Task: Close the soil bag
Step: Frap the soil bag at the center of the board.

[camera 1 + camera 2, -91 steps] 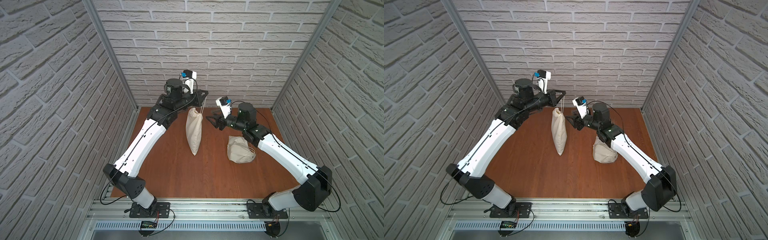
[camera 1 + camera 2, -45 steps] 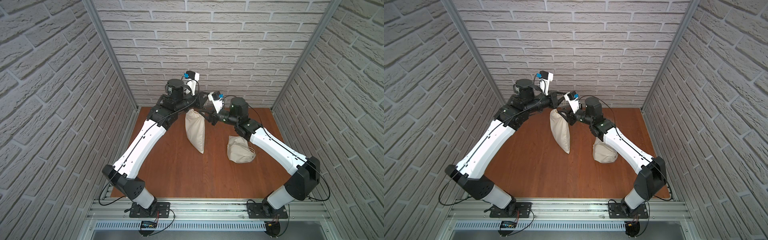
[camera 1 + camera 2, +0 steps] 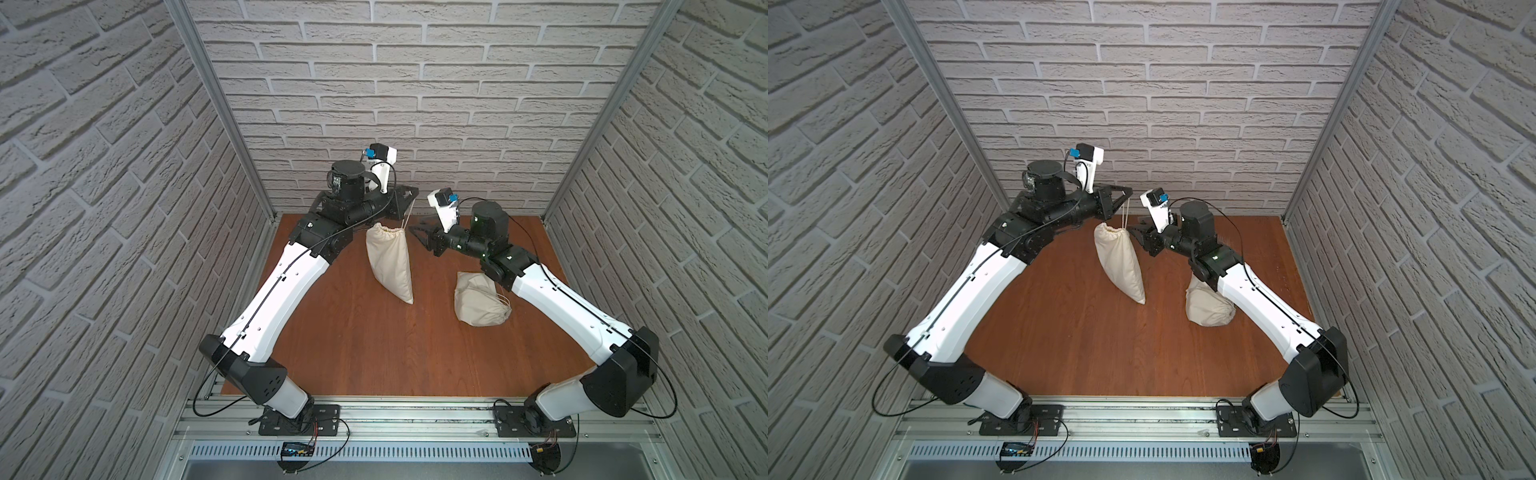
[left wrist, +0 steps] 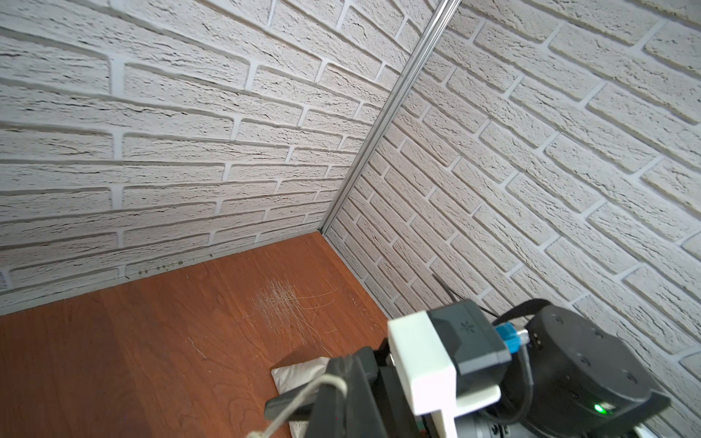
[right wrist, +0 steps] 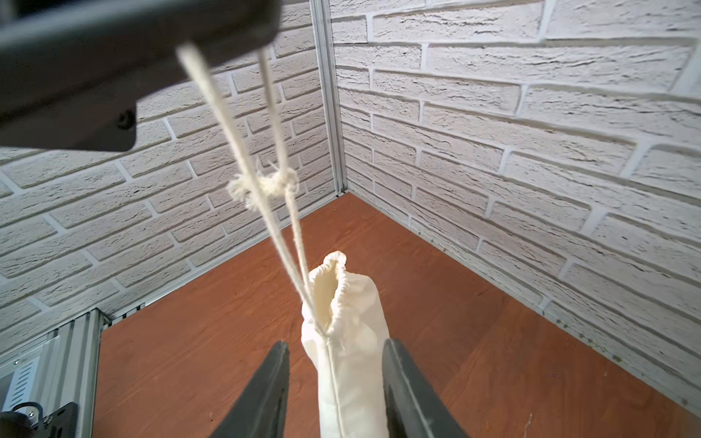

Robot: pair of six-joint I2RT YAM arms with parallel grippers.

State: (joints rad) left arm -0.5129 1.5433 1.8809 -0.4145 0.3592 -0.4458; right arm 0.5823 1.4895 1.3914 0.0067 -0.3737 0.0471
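Since half a second ago: right gripper [image 3: 417,233] has backed away from the bag mouth. Soil bag [image 3: 390,262] hangs slanted over the back-centre of the table [image 3: 374,345], with its mouth up, puckered and still partly open in the right wrist view. Drawstring [image 3: 406,216] runs taut from the mouth up into the left gripper [image 3: 410,195], which is clamped on it. Right gripper is level with the neck and just beside it, fingers [image 5: 278,373] parted, holding nothing; cloth contact not discernible. Second bag [image 3: 478,305] lies slumped well apart.

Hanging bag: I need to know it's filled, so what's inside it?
The bag has a half-open mouth: only pale inner cloth shows there; any soil sits deeper, hidden by the walls.
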